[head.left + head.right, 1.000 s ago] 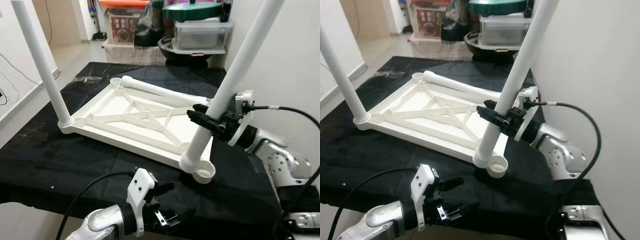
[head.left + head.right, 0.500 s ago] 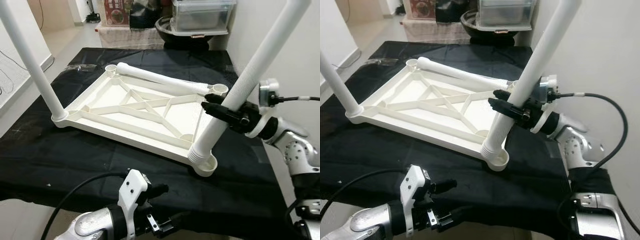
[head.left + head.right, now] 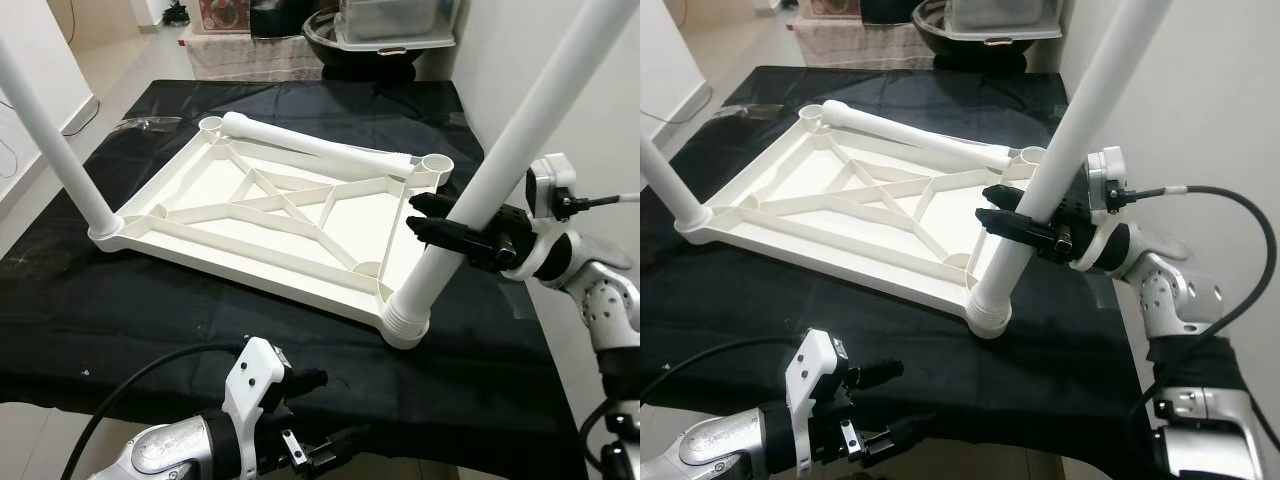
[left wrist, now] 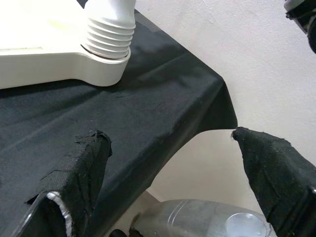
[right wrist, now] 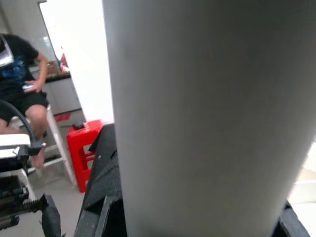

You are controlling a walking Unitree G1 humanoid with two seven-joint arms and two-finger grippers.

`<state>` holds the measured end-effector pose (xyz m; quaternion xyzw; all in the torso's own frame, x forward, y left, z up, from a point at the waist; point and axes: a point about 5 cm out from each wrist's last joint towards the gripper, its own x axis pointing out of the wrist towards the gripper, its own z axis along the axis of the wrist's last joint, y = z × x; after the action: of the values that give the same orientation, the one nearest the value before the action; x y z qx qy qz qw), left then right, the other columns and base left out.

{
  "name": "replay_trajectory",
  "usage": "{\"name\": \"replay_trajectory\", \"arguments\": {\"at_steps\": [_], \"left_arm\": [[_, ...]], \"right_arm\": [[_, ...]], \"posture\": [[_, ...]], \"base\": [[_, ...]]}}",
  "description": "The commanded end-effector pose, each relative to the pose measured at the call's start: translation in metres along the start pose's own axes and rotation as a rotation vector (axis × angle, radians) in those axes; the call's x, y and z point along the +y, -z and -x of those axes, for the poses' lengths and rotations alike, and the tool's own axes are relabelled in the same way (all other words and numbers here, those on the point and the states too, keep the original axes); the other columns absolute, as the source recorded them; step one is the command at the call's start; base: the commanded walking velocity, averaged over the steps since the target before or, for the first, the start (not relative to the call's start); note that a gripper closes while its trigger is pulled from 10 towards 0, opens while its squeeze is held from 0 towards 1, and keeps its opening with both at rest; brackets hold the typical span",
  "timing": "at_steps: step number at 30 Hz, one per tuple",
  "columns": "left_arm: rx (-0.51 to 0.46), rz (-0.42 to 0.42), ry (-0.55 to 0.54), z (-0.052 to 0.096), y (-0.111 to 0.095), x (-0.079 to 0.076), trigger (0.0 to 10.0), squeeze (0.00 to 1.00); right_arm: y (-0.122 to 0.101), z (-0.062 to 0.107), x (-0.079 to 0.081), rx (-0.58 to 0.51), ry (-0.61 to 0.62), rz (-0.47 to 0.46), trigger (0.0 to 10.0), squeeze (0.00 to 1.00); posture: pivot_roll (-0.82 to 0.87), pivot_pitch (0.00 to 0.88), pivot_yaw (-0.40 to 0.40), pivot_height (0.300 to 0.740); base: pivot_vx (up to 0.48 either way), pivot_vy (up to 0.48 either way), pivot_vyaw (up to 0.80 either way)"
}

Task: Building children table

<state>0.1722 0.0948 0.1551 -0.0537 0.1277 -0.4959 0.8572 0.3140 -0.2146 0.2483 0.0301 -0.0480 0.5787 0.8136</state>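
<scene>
Nearest, the left gripper (image 3: 310,445) hangs at the black-clothed table's (image 3: 150,320) front edge, fingers apart. Beyond it the upturned white tabletop (image 3: 250,215) lies on the cloth. The right gripper (image 3: 432,222) clamps the tilted leg (image 3: 480,190) standing in the near-right corner socket (image 3: 403,325). A loose leg (image 3: 315,148) lies along the far edge.

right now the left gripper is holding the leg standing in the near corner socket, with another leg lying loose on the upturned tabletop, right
Not the left: the right gripper is shut on that leg, as the left eye view shows. The left gripper hangs at the table's near edge. The loose leg does lie on the upturned tabletop.
</scene>
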Motion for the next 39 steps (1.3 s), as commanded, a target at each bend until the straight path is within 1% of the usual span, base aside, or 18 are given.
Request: {"name": "replay_trajectory", "arguments": {"at_steps": [1, 7, 10, 13, 16, 18, 25, 27, 28, 30, 31, 32, 33, 35, 36, 37, 38, 39], "left_arm": [[0.021, 0.005, 0.001, 0.003, 0.001, -0.002, 10.0, 0.0], [0.023, 0.008, 0.003, 0.003, 0.002, -0.003, 10.0, 0.0], [0.022, 0.01, 0.003, 0.003, 0.001, -0.004, 10.0, 0.0], [0.022, 0.01, 0.003, 0.003, 0.001, -0.004, 10.0, 0.0], [0.017, 0.009, 0.005, 0.0, 0.0, -0.005, 10.0, 0.0], [0.015, 0.005, 0.012, -0.001, 0.0, -0.006, 10.0, 0.0], [0.011, 0.003, 0.016, -0.003, 0.0, -0.007, 10.0, 0.0], [0.008, 0.003, 0.015, -0.003, -0.001, -0.007, 10.0, 0.0], [0.008, 0.003, 0.015, -0.003, -0.001, -0.007, 10.0, 0.0], [0.005, 0.003, 0.014, -0.005, 0.0, -0.007, 10.0, 0.0], [0.005, 0.003, 0.014, -0.005, 0.0, -0.007, 10.0, 0.0], [0.003, 0.003, 0.012, -0.005, 0.0, -0.006, 10.0, 0.0], [0.003, 0.003, 0.012, -0.005, 0.0, -0.006, 10.0, 0.0], [0.0, 0.002, 0.009, -0.007, 0.0, -0.005, 10.0, 0.0], [-0.003, 0.0, 0.008, -0.008, 0.0, -0.005, 10.0, 0.0], [-0.003, 0.0, 0.008, -0.008, 0.0, -0.005, 10.0, 0.0], [-0.004, -0.002, 0.008, -0.009, 0.0, -0.005, 10.0, 0.0], [-0.004, -0.002, 0.008, -0.009, 0.0, -0.005, 10.0, 0.0]], "right_arm": [[0.042, 0.003, 0.0, 0.183, 0.038, -0.103, 10.0, 0.0], [0.041, 0.0, -0.002, 0.221, 0.031, -0.078, 10.0, 0.0], [0.039, -0.005, -0.001, 0.258, 0.006, -0.046, 10.0, 0.0], [0.039, -0.005, -0.001, 0.258, 0.006, -0.046, 10.0, 0.0], [0.037, -0.027, 0.019, 0.266, -0.088, 0.02, 10.0, 0.0], [0.04, -0.037, 0.028, 0.269, -0.097, 0.045, 10.0, 0.0], [0.048, -0.036, 0.039, 0.251, -0.096, 0.033, 10.0, 0.0], [0.049, -0.038, 0.037, 0.25, -0.04, 0.03, 10.0, 0.0], [0.049, -0.038, 0.037, 0.25, -0.04, 0.03, 10.0, 0.0], [0.051, -0.037, 0.03, 0.232, 0.057, 0.028, 10.0, 0.0], [0.051, -0.037, 0.03, 0.232, 0.057, 0.028, 10.0, 0.0], [0.053, -0.035, 0.023, 0.227, 0.139, 0.021, 10.0, 0.0], [0.053, -0.035, 0.023, 0.227, 0.139, 0.021, 10.0, 0.0], [0.057, -0.028, 0.01, 0.217, 0.358, 0.005, 10.0, 0.0], [0.058, -0.024, 0.006, 0.206, 0.453, 0.024, 10.0, 0.0], [0.058, -0.024, 0.006, 0.206, 0.453, 0.024, 10.0, 0.0], [0.058, -0.021, 0.004, 0.197, 0.508, 0.042, 10.0, 0.0], [0.058, -0.021, 0.004, 0.197, 0.508, 0.042, 10.0, 0.0]], "posture": [[0.27, 0.2, 0.028, 0.74], [0.26, 0.197, 0.023, 0.74], [0.27, 0.201, 0.014, 0.74], [0.27, 0.201, 0.014, 0.74], [0.25, 0.207, 0.013, 0.74], [0.25, 0.208, 0.01, 0.74], [0.25, 0.206, 0.006, 0.74], [0.25, 0.206, 0.006, 0.74], [0.25, 0.206, 0.006, 0.74], [0.24, 0.204, 0.002, 0.74], [0.24, 0.204, 0.002, 0.74], [0.24, 0.201, 0.001, 0.74], [0.24, 0.201, 0.001, 0.74], [0.23, 0.192, 0.0, 0.74], [0.23, 0.192, 0.0, 0.74], [0.23, 0.192, 0.0, 0.74], [0.23, 0.187, -0.001, 0.74], [0.23, 0.187, -0.001, 0.74]], "base": [[0.0, 0.0, 0.0], [0.0, 0.0, 0.0], [0.0, 0.0, 0.0], [0.0, 0.0, 0.0], [0.0, 0.0, 0.0], [0.0, 0.0, 0.0], [0.0, 0.0, 0.0], [0.0, 0.0, 0.0], [0.0, 0.0, 0.0], [0.0, 0.0, 0.0], [0.0, 0.0, 0.0], [0.0, 0.0, 0.0], [0.0, 0.0, 0.0], [0.0, 0.0, 0.0], [0.0, 0.0, 0.0], [0.0, 0.0, 0.0], [0.0, 0.0, 0.0], [0.0, 0.0, 0.0]]}}
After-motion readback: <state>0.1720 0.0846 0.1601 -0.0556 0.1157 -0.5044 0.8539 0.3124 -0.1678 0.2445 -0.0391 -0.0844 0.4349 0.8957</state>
